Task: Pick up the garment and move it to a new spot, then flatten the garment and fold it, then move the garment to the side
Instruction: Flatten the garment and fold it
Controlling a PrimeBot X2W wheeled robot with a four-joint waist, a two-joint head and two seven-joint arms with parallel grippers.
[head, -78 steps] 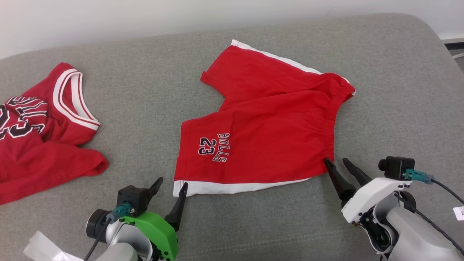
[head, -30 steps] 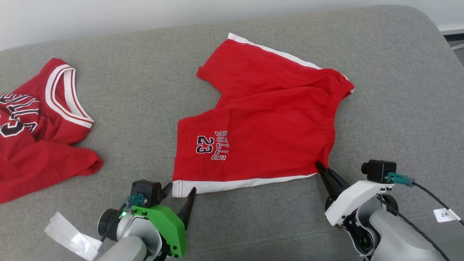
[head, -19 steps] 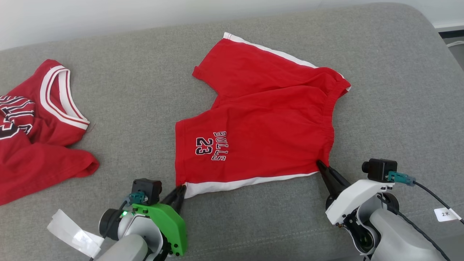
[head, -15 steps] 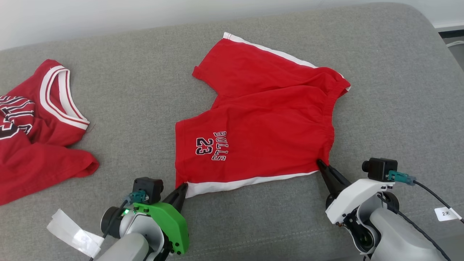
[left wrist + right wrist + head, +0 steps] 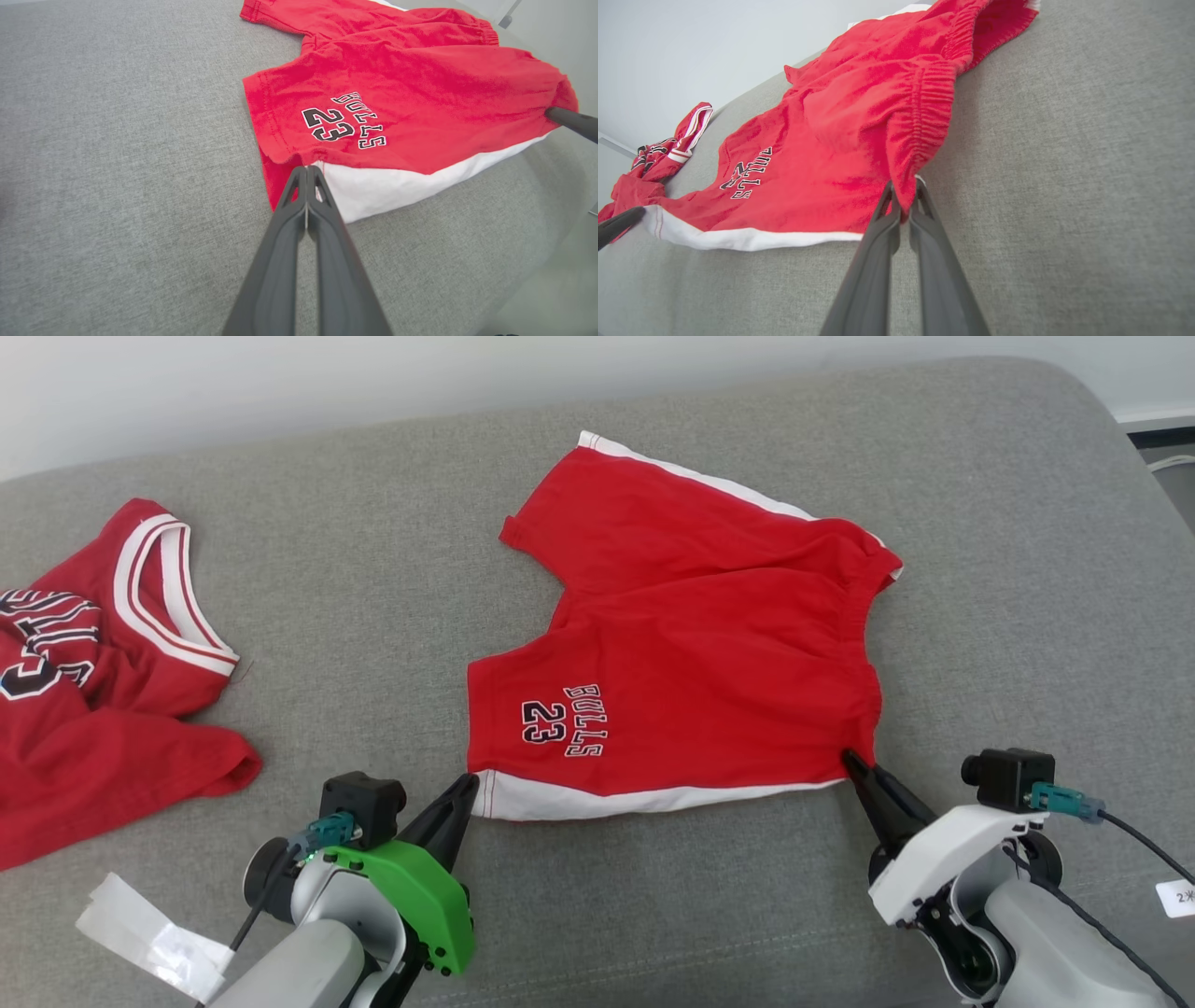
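Note:
The garment point(image 5: 691, 644) is a pair of red shorts with white side stripes and "BULLS 23" print, spread on the grey cushion. My left gripper point(image 5: 470, 786) is shut on the near leg's hem corner, where the red meets the white stripe; the left wrist view shows the fingertips pinched on the garment point(image 5: 373, 107) at my left gripper point(image 5: 306, 171). My right gripper point(image 5: 854, 767) is shut on the near end of the elastic waistband. In the right wrist view the garment point(image 5: 840, 158) is held low by my right gripper point(image 5: 903, 186).
A red jersey point(image 5: 84, 672) with white collar trim lies crumpled at the left of the grey cushion point(image 5: 355, 569). The cushion's rounded right edge point(image 5: 1130, 476) drops off to the floor. A white tag point(image 5: 149, 938) hangs by my left arm.
My left gripper closed on the hem corner, having stood open beside it a second ago. Both held corners are still low, near the cushion. The head camera has shifted slightly.

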